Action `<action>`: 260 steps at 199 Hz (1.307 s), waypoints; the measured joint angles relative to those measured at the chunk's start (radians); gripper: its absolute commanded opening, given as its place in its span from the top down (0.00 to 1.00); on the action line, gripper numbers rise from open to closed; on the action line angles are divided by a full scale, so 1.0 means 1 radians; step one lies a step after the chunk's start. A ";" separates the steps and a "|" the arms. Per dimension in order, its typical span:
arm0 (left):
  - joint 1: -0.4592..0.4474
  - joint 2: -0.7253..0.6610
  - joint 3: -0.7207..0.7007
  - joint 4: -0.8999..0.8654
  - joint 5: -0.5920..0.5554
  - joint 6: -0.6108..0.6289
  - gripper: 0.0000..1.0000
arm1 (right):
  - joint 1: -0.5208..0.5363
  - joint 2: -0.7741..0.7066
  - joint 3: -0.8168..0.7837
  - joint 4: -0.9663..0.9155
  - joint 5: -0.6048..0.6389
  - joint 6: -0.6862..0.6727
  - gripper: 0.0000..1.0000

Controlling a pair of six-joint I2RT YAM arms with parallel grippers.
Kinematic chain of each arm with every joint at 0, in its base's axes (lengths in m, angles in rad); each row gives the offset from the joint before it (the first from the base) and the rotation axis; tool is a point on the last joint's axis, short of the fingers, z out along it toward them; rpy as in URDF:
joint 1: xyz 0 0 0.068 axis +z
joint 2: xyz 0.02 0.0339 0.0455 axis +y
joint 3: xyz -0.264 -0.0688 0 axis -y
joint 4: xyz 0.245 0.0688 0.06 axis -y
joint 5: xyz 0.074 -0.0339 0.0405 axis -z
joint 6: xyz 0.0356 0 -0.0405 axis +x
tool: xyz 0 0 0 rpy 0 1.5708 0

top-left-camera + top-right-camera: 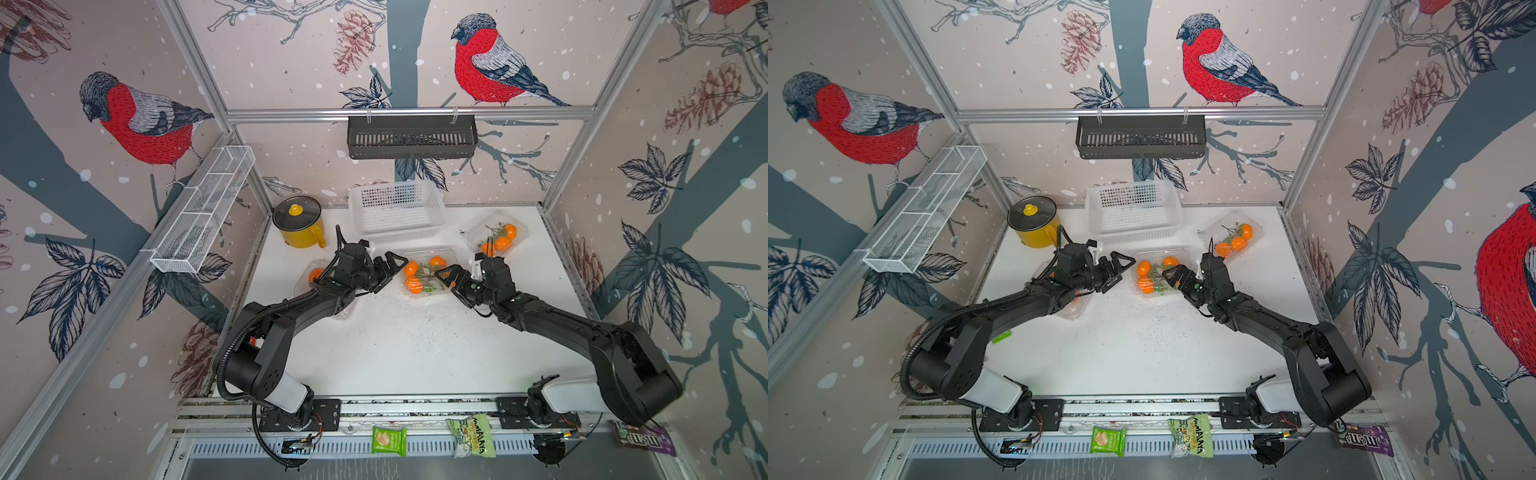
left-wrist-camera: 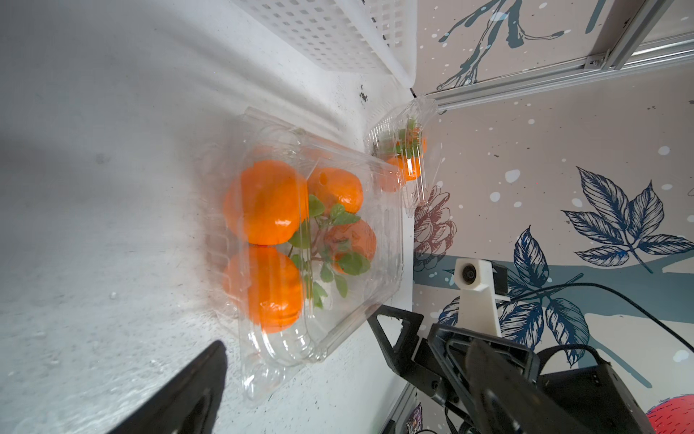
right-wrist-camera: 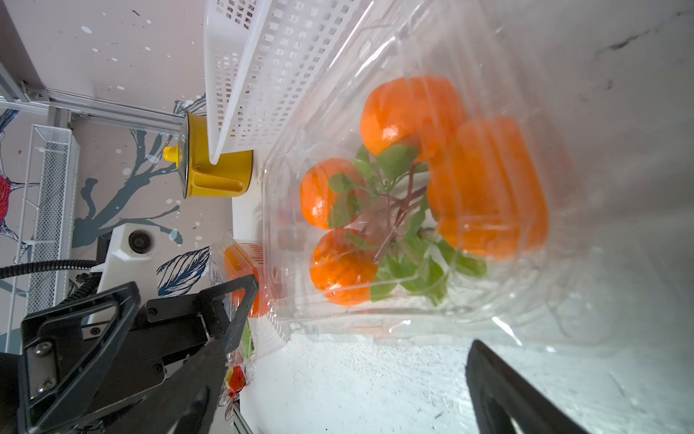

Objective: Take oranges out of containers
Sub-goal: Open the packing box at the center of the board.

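Left gripper (image 1: pixel 395 273) jaws spread wide, holding nothing, fingertips just off the near-left end of the middle container (image 1: pixel 424 254). The arm reaches in from the front-left base, elbow bent, wrist rolled so one finger sits higher than the other. Right gripper (image 1: pixel 451 285) is also wide apart and empty, at the opposite end of the same box. Its arm mirrors the left from the front-right base, forearm low over the table (image 1: pixel 395 345). No contact visible at either end; in the right wrist view the box (image 3: pixel 432 319) lies ahead of the blurred finger (image 3: pixel 503 390).

The middle container is clear and its lid looks down. The oranges (image 2: pixel 266 203) inside number four, with green leafy stems, as the left wrist view shows. A second container (image 1: pixel 494 220) with leafy oranges sits far right near the back corner. A third container (image 1: pixel 305 266) lies mostly under the left forearm, one orange showing.

Writing: "HIMALAYA" on a pale packet (image 1: pixel 473 434) and "m&m's" on a purple packet (image 1: pixel 640 442), both on the front rail; the print on the green packet (image 1: pixel 388 440) is unreadable.

White basket (image 1: pixel 395 195) is just behind the middle container and the yellow pot (image 1: pixel 300 226) is at back left. There is open tabletop in front between the arms. The right table edge is near the second container.
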 measured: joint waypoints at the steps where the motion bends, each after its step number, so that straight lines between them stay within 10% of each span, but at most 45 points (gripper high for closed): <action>1: 0.000 0.000 0.000 0.000 0.000 0.000 0.02 | 0.000 0.000 0.000 0.001 0.000 0.000 0.00; 260: 0.018 -0.090 0.005 -0.009 0.007 0.017 0.02 | -0.057 0.124 0.105 0.373 -0.056 0.120 0.00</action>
